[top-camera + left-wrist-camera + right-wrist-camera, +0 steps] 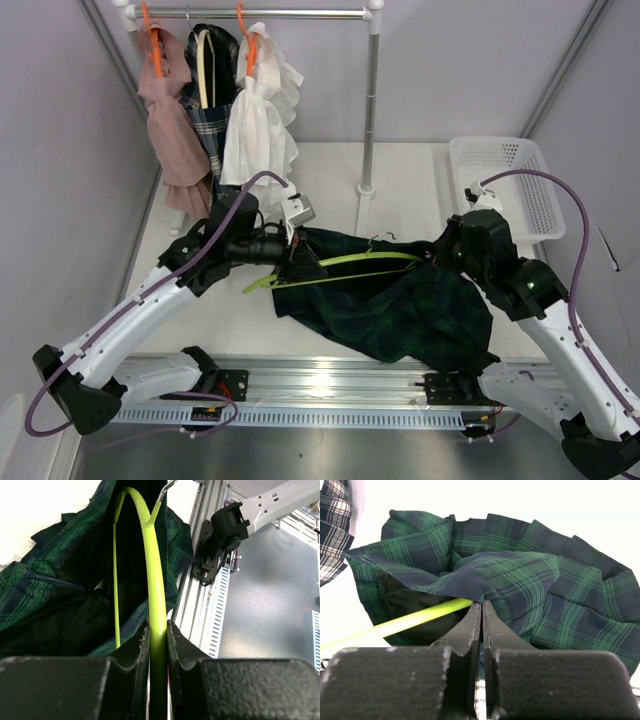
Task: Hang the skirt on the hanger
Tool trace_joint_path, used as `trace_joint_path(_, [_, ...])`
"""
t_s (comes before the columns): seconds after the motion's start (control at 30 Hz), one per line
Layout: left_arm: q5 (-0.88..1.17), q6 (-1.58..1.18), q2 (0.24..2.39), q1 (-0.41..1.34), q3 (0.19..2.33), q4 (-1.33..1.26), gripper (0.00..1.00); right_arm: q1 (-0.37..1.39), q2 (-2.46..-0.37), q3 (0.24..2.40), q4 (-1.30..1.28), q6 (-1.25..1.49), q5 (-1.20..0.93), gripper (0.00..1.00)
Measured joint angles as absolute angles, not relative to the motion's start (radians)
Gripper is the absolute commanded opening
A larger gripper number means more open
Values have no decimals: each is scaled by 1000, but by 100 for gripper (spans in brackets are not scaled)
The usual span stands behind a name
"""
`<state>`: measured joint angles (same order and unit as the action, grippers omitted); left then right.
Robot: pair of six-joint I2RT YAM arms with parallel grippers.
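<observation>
A dark green plaid skirt [410, 305] lies bunched on the table between the arms. A lime-green hanger [340, 265] runs across its upper part, its right end inside the skirt's waist. My left gripper [297, 262] is shut on the hanger's left arm [156, 605]; the skirt [45, 580] spreads beyond it. My right gripper [443, 253] is shut on the skirt's waistband edge [485, 587], with the hanger's bar [410, 620] passing under the cloth just left of the jaws.
A clothes rail [250, 14] at the back holds a pink garment [170, 120], a plaid one [212, 110] and a white one [258, 120]. Its pole [369, 110] stands mid-table. A white basket [505, 180] sits at the back right.
</observation>
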<state>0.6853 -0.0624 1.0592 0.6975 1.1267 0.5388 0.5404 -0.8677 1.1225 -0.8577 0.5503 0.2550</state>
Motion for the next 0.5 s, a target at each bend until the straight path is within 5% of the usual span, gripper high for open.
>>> trace_joint_path(0.5, [685, -171, 1126, 698, 1035, 352, 0, 594, -844, 1032, -835, 577, 276, 0])
